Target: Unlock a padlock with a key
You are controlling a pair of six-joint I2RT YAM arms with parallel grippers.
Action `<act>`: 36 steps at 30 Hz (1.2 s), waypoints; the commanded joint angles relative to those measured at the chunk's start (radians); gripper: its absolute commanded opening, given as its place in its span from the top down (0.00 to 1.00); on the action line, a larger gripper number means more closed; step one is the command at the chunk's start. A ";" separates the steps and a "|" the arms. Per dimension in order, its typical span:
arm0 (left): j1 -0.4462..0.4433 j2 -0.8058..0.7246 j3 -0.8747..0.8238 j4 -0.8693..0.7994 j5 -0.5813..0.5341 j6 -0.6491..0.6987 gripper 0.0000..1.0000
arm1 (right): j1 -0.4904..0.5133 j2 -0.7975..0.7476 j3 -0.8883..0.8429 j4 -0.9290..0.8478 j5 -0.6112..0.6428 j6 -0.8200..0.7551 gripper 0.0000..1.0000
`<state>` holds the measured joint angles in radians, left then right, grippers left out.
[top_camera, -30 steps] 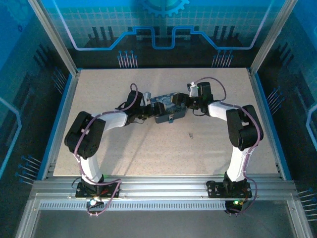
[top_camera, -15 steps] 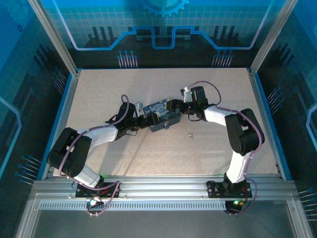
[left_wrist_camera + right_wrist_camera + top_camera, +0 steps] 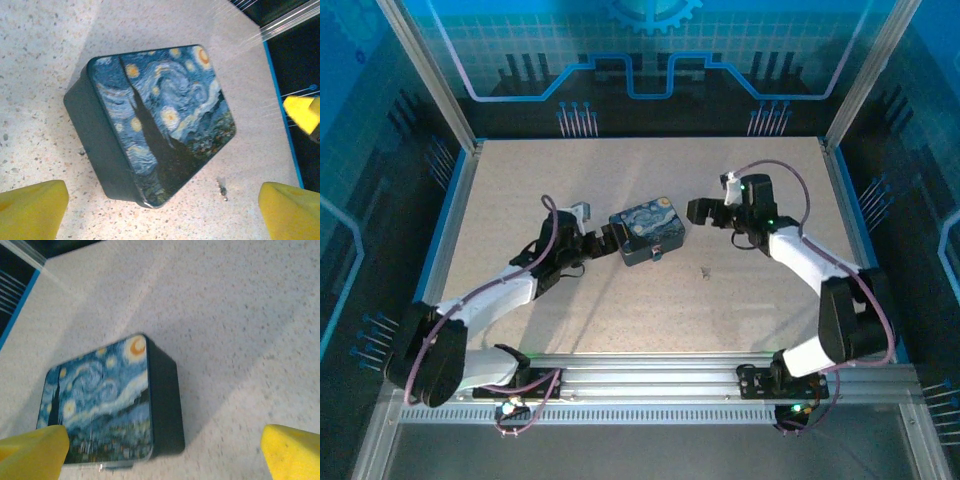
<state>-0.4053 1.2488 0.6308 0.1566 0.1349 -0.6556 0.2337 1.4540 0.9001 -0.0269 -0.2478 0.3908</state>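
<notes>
The task seems to be at its very start: the padlock (image 3: 704,270) hangs on the front of the painted box, and the tiny dark speck on the table (image 3: 770,320), near the box (image 3: 648,233) on its right, nearer side, looks like the key. The left gripper (image 3: 603,240) hangs just beside the painted box, the right gripper (image 3: 698,211) a little apart. Both have their jaws wide open and empty, so I judge that gripping the padlock and turning the key are not yet done.
</notes>
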 commanded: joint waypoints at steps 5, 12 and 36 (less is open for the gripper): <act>-0.051 -0.087 -0.005 -0.040 0.065 -0.015 0.03 | 0.010 -0.159 -0.134 -0.303 -0.001 -0.086 0.06; -0.128 -0.058 0.003 0.002 0.074 -0.033 0.03 | 0.049 -0.180 -0.176 -0.388 0.005 -0.055 0.16; -0.139 -0.007 -0.014 0.044 0.072 -0.039 0.01 | 0.216 0.124 -0.027 -0.485 0.258 -0.053 0.46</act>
<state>-0.5350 1.2293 0.6308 0.1860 0.2031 -0.6830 0.4309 1.5520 0.8509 -0.4759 -0.0200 0.3359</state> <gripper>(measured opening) 0.985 0.544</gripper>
